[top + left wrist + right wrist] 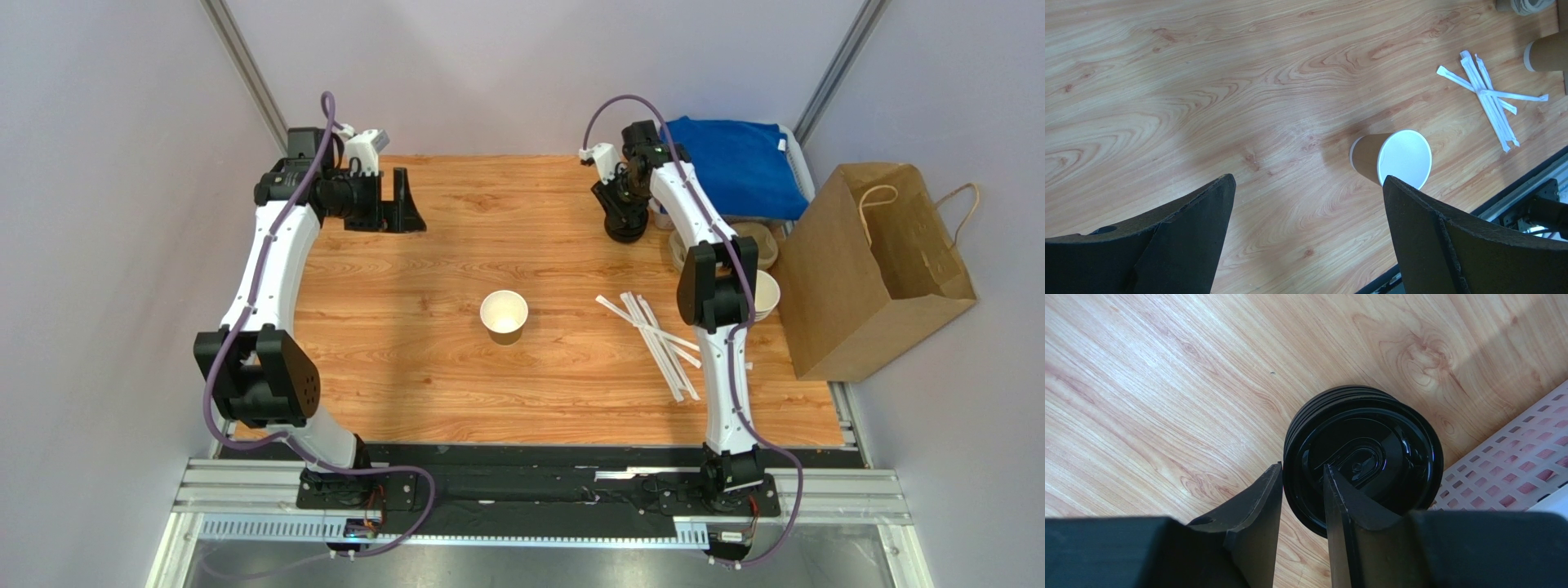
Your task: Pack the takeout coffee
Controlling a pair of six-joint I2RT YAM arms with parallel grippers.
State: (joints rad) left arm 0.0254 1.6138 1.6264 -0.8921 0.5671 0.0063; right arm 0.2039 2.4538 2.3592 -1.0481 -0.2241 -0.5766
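No lidded takeout coffee is in view. A single brown paper cup [504, 312] [1404, 158] with a white inside stands open and unlidded at the table's middle. At the back right is a stack of black lids [626, 224] [1376, 453]. My right gripper [620, 202] [1303, 467] hangs right over it. Its jaws are narrowed and straddle the top lid's rim, one finger outside and one on the lid. My left gripper [405, 202] [1308, 179] is wide open at the back left, holding nothing, with the cup far off.
Several wrapped white straws [656, 337] [1490, 98] lie right of the cup. Further brown cups [763, 294] [1545, 54] sit by the right arm. A brown paper bag [871, 270] stands off the right edge. A blue cloth [736, 159] covers a white perforated basket [1517, 471].
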